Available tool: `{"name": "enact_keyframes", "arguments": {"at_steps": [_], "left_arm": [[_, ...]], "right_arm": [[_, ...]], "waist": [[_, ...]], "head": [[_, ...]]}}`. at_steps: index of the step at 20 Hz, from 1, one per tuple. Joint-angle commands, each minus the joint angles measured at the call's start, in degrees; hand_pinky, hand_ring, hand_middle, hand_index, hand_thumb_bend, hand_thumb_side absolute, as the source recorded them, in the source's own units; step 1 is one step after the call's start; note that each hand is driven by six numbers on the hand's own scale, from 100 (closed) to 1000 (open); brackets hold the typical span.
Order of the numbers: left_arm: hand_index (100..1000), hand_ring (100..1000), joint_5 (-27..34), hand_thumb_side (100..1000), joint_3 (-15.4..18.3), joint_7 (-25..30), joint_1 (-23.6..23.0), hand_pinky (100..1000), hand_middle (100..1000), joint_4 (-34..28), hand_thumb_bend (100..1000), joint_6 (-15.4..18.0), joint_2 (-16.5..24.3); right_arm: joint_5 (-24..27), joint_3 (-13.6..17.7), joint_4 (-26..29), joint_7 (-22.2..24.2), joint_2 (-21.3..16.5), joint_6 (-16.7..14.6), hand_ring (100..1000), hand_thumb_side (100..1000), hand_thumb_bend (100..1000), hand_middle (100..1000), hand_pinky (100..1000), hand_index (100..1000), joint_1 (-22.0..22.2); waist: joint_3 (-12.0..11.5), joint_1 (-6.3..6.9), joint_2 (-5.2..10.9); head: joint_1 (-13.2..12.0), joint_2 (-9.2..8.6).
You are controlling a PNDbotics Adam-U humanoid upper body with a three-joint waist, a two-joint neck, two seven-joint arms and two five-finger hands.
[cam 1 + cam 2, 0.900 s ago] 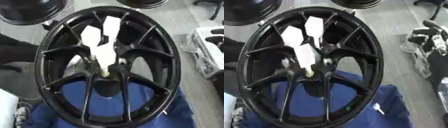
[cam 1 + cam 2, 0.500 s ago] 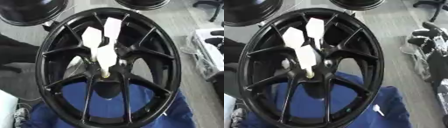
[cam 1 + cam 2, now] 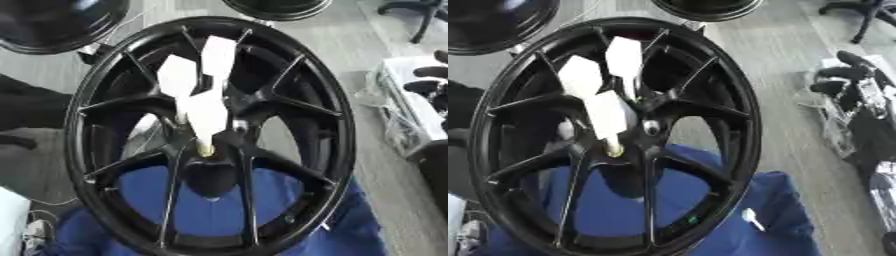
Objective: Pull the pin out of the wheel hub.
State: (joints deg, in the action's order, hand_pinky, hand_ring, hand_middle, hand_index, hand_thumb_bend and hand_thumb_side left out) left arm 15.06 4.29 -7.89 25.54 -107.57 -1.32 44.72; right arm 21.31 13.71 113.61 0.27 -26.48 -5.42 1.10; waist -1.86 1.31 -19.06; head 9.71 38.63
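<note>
A black multi-spoke wheel [image 3: 289,100] stands tilted on a blue cloth and fills both views. Three white tags [image 3: 206,112] fan out from its hub. The lowest tag ends in a small yellowish pin [image 3: 206,149] set in the hub [image 3: 636,132]. A silvery bolt [image 3: 651,128] sits just right of it. My right hand [image 3: 843,86] shows at the right edge, well clear of the wheel, with its dark fingers relaxed and pointing left. Nothing touches the pin or the tags. My left hand is not seen.
Blue cloth [image 3: 737,220] lies under the wheel's lower part. Two more dark wheels lie on the grey floor behind, at top left [image 3: 52,25] and top centre [image 3: 276,6]. A white box [image 3: 404,120] lies at the right. A dark mass [image 3: 26,112] sits at the left.
The picture has shifted slightly with the camera. The wheel, tags and pin stand as before, and the right hand stays at the right edge.
</note>
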Motion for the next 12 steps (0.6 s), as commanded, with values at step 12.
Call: {"name": "enact_keyframes", "arguments": {"at_steps": [12], "left_arm": [[852, 790, -2.2, 407, -15.5, 36.4, 21.0, 833, 844, -2.7, 797, 3.0, 20.9]], "right_arm": [[-2.1, 0.3, 1.0, -0.5, -2.1, -1.3, 655, 709, 100, 665, 867, 866, 2.5]], "waist": [[0.5, 0.31, 1.82]], "head": [[0.6, -0.8]]}}
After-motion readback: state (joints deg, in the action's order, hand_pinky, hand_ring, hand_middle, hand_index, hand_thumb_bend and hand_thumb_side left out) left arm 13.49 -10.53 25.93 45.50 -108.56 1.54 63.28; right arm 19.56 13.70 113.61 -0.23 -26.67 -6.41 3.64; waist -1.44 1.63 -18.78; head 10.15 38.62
